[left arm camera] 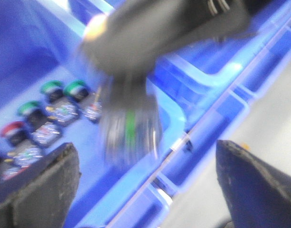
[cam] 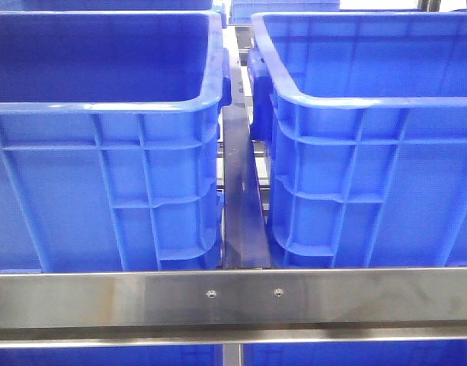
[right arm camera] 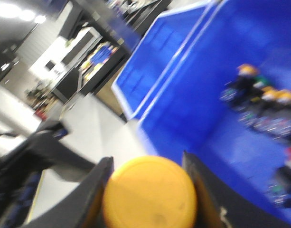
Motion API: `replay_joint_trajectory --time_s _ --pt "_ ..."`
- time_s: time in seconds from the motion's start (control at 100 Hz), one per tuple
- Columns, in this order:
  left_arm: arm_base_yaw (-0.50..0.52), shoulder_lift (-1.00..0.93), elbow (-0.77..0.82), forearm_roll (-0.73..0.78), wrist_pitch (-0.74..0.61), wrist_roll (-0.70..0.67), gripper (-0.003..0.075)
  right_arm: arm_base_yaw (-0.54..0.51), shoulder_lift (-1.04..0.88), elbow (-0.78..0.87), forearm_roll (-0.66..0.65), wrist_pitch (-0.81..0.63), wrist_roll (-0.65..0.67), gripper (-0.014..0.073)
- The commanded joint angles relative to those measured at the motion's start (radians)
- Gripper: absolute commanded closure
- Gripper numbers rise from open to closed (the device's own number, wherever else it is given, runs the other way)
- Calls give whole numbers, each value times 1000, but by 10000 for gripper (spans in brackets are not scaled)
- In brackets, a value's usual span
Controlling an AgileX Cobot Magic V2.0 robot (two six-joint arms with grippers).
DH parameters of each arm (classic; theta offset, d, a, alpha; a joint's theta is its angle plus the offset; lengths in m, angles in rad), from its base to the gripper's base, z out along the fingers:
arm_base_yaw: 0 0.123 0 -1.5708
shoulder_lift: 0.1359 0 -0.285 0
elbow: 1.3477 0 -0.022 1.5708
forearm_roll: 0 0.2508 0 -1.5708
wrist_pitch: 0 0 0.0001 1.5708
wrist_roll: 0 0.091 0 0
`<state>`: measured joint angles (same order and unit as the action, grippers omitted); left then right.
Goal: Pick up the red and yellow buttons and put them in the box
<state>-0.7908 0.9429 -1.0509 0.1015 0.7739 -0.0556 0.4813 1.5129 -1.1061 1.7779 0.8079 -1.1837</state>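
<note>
— What's the front camera giving you?

— Two blue bins, the left bin and the right bin, side by side behind a steel rail. I see no arm there.

— And the right gripper?

— My right gripper is clamped on a yellow button, a finger on each side of the cap. At 2 o'clock of it, more buttons lie blurred on a bin floor.

— The left?

— My left gripper stands apart, holding nothing. A blurred dark arm crosses between its pads with a button hanging under it. At 9 o'clock, a red button and green ones sit on the bin floor.
</note>
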Motion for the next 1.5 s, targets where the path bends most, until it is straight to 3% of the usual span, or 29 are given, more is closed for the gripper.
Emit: replay_joint_trajectory --time_s 0.0,0.21,0.61,0.85,1.22,1.34,1.49 --pt "-4 -41 -26 87 -74 -86 184 -58 -41 -33 69 49 -5 545" --pt "77 -98 -23 166 -76 -144 184 -151 -65 -12 69 100 -5 545" --pt "430 -127 89 109 -173 -144 184 -197 -106 -2 46 120 -5 545" --pt "615 -258 189 57 -219 -144 184 -248 -106 -2 25 122 -5 545" --pt "657 -598 373 27 -219 -144 189 -380 -106 -2 -25 131 19 545" --pt "657 -691 417 27 -219 -144 274 -424 -106 -2 -65 131 44 545" --pt "657 -752 448 25 -218 -144 548 -476 -106 -2 -73 132 47 545"
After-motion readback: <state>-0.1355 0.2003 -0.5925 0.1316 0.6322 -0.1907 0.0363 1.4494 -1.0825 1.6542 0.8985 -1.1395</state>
